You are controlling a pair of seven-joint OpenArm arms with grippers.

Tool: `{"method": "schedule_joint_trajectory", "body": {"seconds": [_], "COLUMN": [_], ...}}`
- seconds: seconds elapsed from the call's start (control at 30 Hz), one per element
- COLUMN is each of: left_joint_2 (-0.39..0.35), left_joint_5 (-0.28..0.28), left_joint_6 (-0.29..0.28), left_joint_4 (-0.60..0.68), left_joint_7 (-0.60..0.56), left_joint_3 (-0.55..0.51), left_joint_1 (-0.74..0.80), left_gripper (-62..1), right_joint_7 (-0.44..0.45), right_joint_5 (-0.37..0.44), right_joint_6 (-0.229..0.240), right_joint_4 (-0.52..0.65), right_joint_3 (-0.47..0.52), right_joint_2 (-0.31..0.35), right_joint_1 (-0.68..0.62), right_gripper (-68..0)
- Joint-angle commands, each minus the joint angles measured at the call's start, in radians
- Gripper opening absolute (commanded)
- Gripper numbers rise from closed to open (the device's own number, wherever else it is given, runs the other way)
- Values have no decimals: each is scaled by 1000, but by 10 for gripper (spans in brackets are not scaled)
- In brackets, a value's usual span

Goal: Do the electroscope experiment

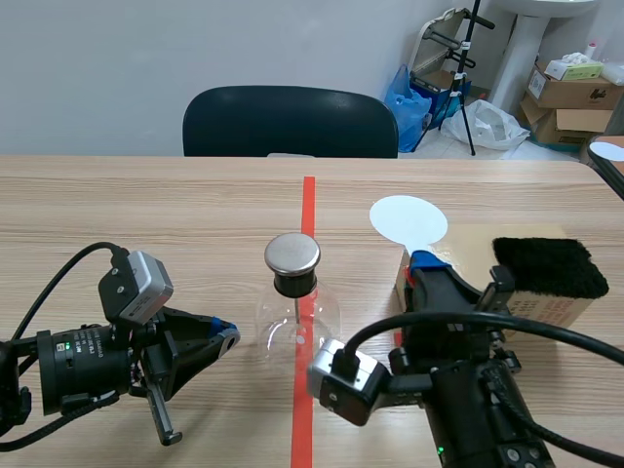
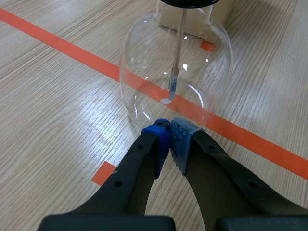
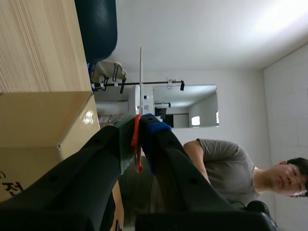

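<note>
1. Glass electroscope (image 1: 295, 310) with a round metal cap (image 1: 292, 253), upright on the orange-red tape line (image 1: 308, 205), midway between the left and right edges of the counter (image 1: 146, 214) and toward the robot's edge.
2. Left hand (image 2: 169, 130) low on the counter, fingers pressed together on nothing, tips just beside the flask's lower wall; contact hard to judge.
3. Right hand (image 3: 139, 121) clamped on the thin orange-red stem of a white disc (image 1: 408, 219), the disc raised above the fingertips, near the metal cap on its right but apart from it.
4. Cardboard box (image 1: 556, 304) toward the counter's right edge, just behind the right hand, with a black fuzzy pad (image 1: 548, 265) on top.
5. Dark chair (image 1: 291, 122) at the counter's far edge.
</note>
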Motion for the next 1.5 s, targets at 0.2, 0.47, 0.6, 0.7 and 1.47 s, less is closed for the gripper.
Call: {"method": "schedule_joint_trajectory", "body": {"seconds": [0.2, 0.47, 0.6, 0.7, 1.47], "left_joint_2": [3, 3, 3, 3, 3], "left_joint_5": [-7, -8, -8, -8, -7], "left_joint_6": [-2, -2, -2, -2, -2], "left_joint_4": [19, 19, 19, 19, 19], "left_joint_7": [-14, -15, -20, -26, -26], "left_joint_3": [-10, -10, -10, -10, -10], "left_joint_1": [-6, -6, -6, -6, -6], "left_gripper": [-578, -578, -577, -577, -578], "right_joint_7": [-93, -132, -132, -131, -131], "right_joint_5": [-1, -1, -1, -1, -1], "right_joint_6": [-11, -11, -11, -11, -11], "right_joint_4": [29, 29, 29, 29, 29], "right_joint_3": [1, 1, 1, 1, 1], "right_joint_2": [10, 10, 10, 10, 10], "right_joint_1": [7, 7, 7, 7, 7], "right_gripper": [-665, -665, -665, -665, -665]}}
